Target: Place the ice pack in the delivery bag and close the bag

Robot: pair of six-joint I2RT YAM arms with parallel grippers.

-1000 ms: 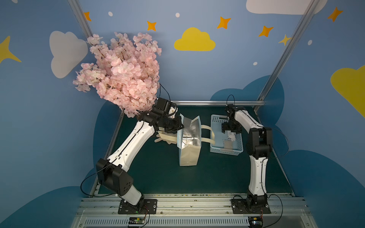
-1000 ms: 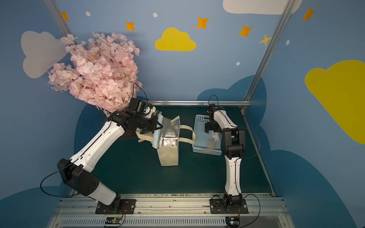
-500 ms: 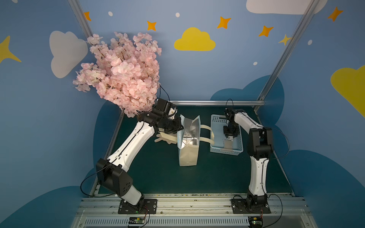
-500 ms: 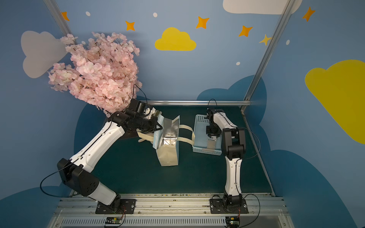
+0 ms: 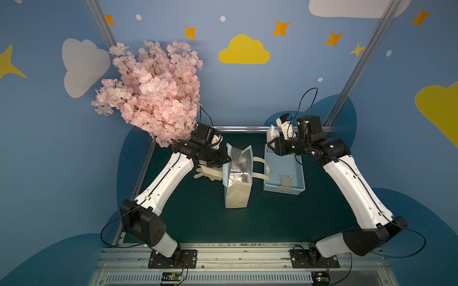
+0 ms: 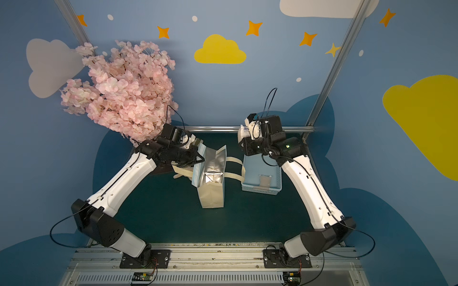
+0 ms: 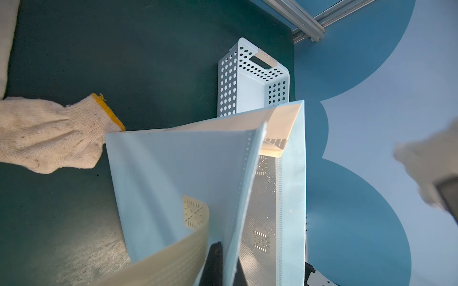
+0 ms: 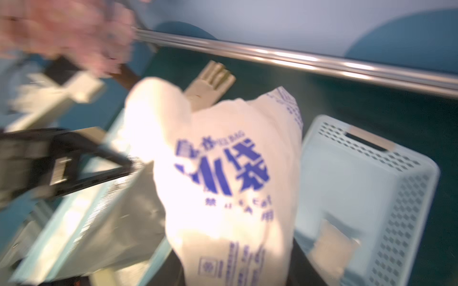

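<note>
One ice pack (image 5: 272, 132), newly aloft, clear of the basket (image 5: 283, 192)

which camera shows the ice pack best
The right wrist view: the ice pack fills the frame, blue print visible, though motion-blurred. Both top views show it only as a small white lump. The left wrist view has only a white blur at its edge, possibly it.

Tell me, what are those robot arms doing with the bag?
The left hand pinches the rim of the delivery bag so its shiny mouth is open. The right hand grips the white ice pack and holds it up in the air by the blue basket, next to the bag. The ice pack is not in the bag yet.
</note>
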